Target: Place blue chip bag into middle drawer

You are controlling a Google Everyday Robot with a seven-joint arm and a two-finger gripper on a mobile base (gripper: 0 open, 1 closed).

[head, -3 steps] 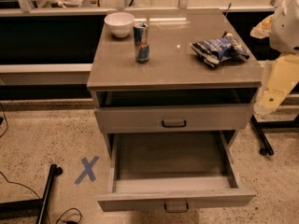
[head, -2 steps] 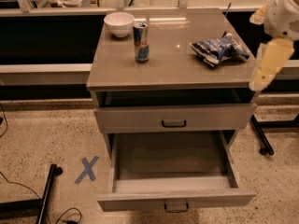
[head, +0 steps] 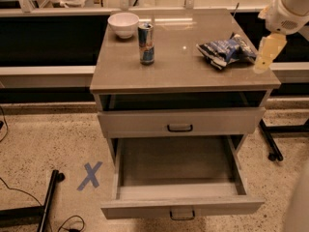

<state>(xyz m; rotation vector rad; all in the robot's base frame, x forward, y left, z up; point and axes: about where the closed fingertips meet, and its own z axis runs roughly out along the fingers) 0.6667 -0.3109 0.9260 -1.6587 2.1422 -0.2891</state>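
The blue chip bag [head: 224,50], crumpled dark-blue foil with white print, lies on the right part of the cabinet's top [head: 178,69]. My gripper [head: 267,54] hangs at the cabinet's right edge, just right of the bag and a little above the top, holding nothing. The middle drawer [head: 145,208] is pulled out wide at the bottom front, and its inside looks bare. The grey drawer front above it [head: 135,122] is closed.
A white bowl [head: 123,23] and an upright blue-and-silver can [head: 146,43] stand on the left part of the top. A blue tape X [head: 90,175] and a black stand leg [head: 48,202] lie on the floor at left. A wheeled dark leg [head: 270,141] stands right of the cabinet.
My gripper has come down a little and moved closer to the bag. The bag and the drawer have not moved.
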